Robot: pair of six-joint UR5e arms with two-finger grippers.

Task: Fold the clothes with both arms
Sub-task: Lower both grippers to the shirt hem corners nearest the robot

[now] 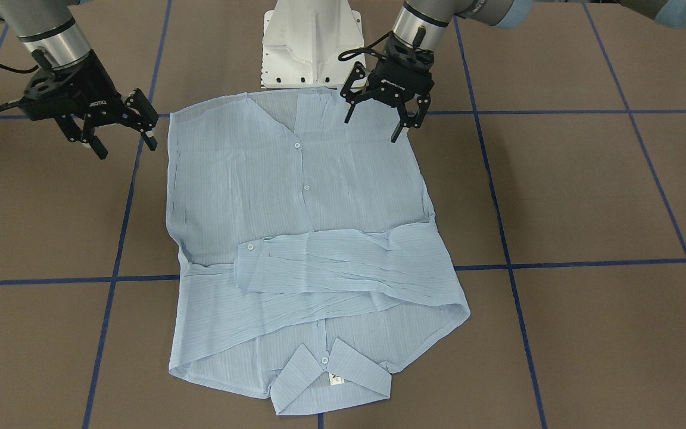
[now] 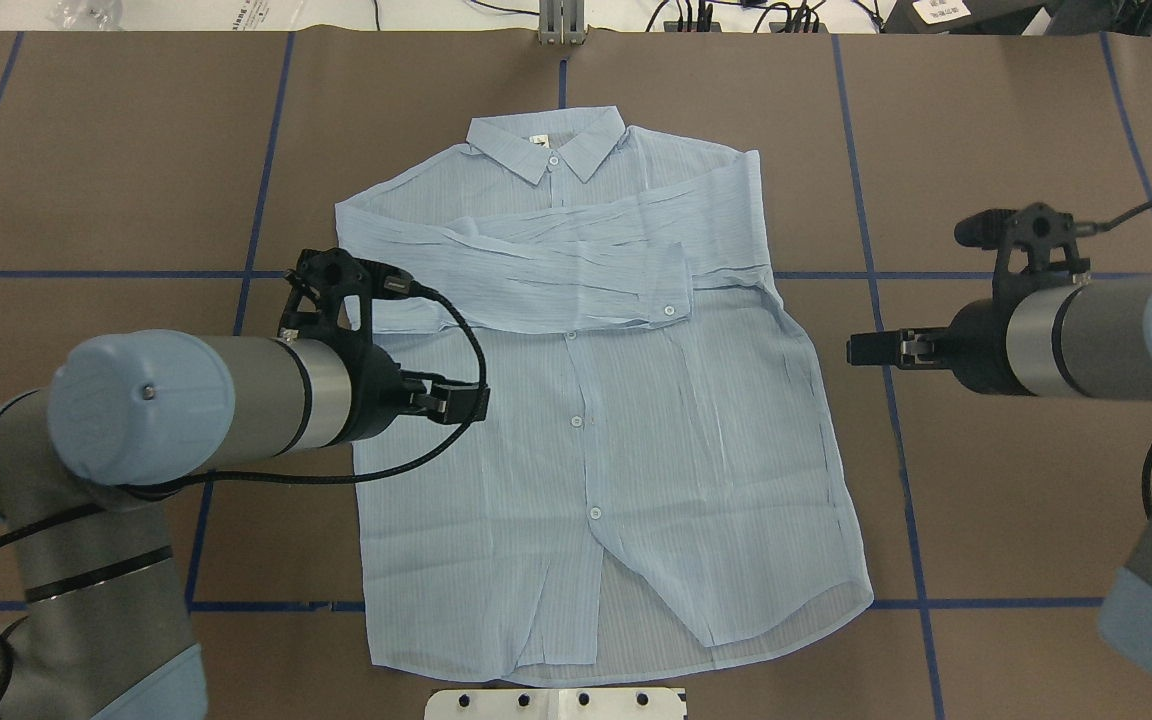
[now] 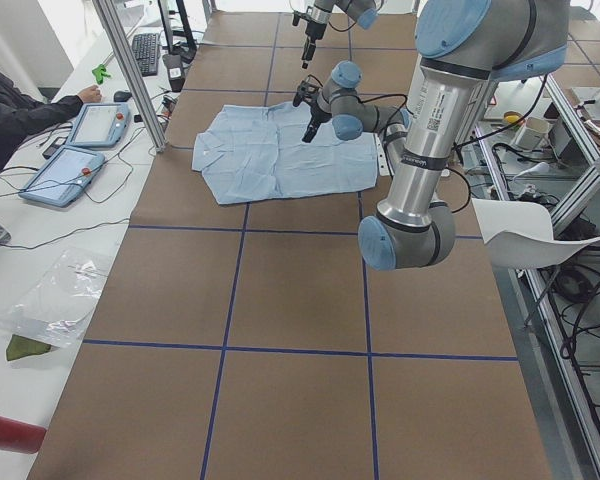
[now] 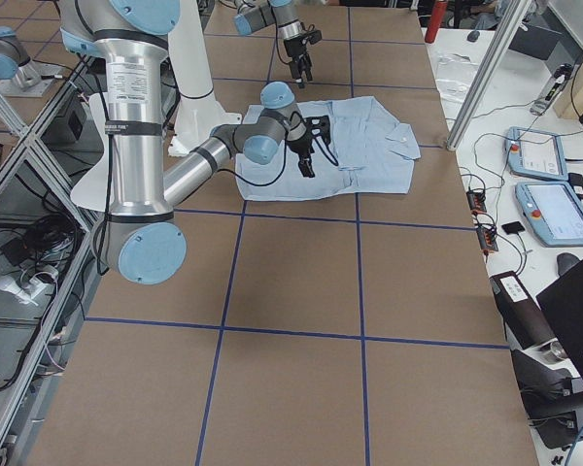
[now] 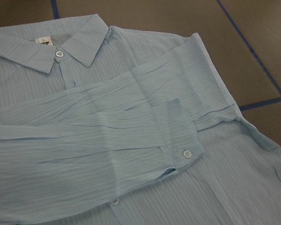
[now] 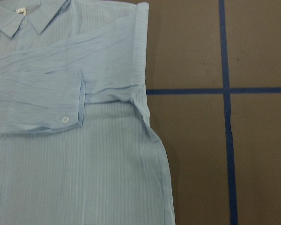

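The clothes are one light blue striped shirt (image 2: 636, 450) lying flat, front up, on the brown table. Its collar (image 2: 548, 140) points away from the robot, and both sleeves are folded across the chest, with a buttoned cuff (image 5: 182, 140) on top. My left gripper (image 1: 374, 123) hangs open above the shirt's left side (image 2: 476, 402), holding nothing. My right gripper (image 1: 127, 148) is open too, raised over bare table just off the shirt's right edge (image 2: 861, 348). Both wrist views look down on the folded sleeves (image 6: 47, 93).
The white pedestal base (image 1: 310, 42) stands at the robot-side edge by the shirt's hem. Blue tape lines (image 2: 886, 300) cross the table. A person's sleeve (image 3: 20, 110), tablets (image 3: 65, 172) and a plastic bag (image 3: 60, 300) lie on the side bench.
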